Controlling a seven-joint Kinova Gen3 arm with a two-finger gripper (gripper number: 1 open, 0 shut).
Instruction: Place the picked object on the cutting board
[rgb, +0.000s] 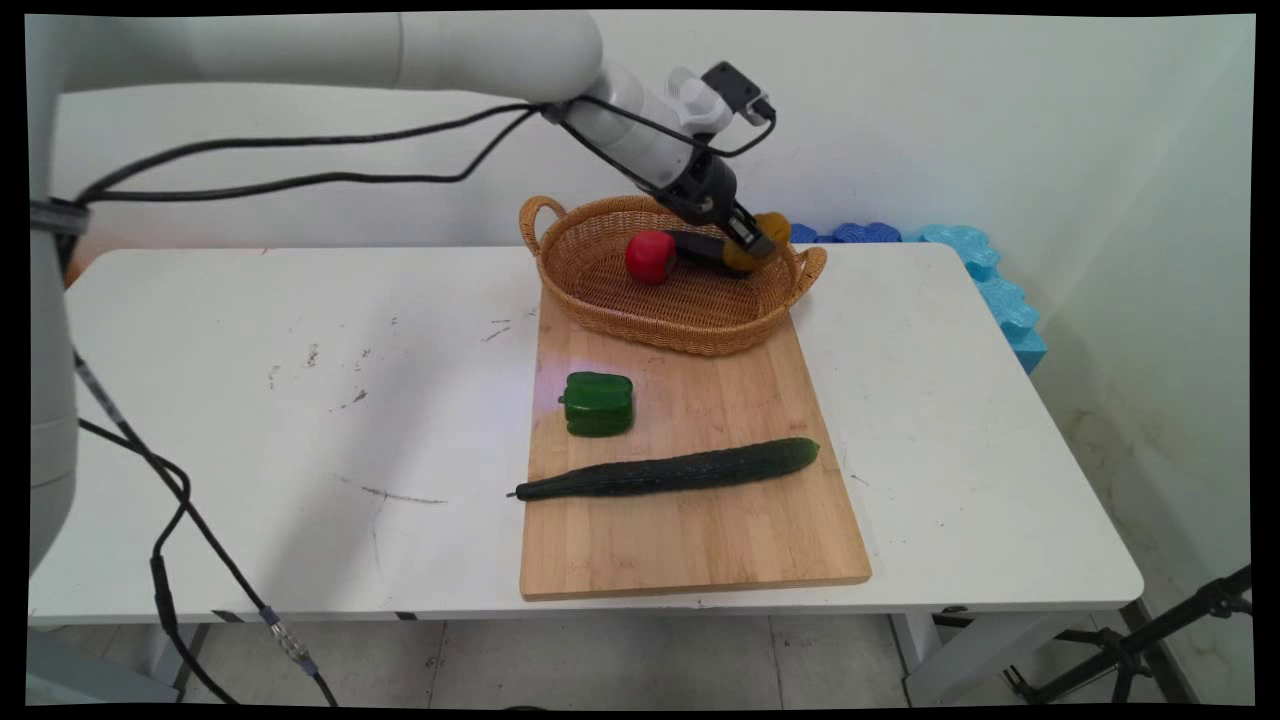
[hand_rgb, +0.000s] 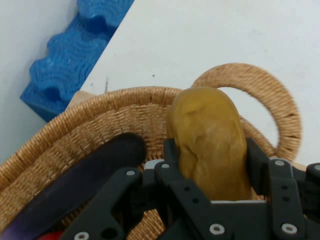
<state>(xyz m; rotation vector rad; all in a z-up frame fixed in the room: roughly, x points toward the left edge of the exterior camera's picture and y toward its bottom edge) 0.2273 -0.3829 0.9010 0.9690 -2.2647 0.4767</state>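
My gripper (rgb: 752, 243) is over the right end of the wicker basket (rgb: 600, 290), shut on a yellow-brown potato (hand_rgb: 210, 140). The potato (rgb: 768, 240) sits between the fingers just above the basket's right rim, close to its right handle (hand_rgb: 280, 105). A red pepper (rgb: 650, 256) and a dark purple eggplant (hand_rgb: 75, 185) lie inside the basket, left of the potato. On the wooden cutting board (rgb: 700, 530) in front of the basket lie a green pepper (rgb: 598, 403) and a long dark cucumber (rgb: 668, 469).
The basket stands on the far end of the board, on the white table (rgb: 250, 400). Blue foam blocks (rgb: 990, 280) line the wall behind the table's far right corner. Black cables (rgb: 300, 180) hang from the arm at left. A tripod leg (rgb: 1150, 640) stands at the floor's lower right.
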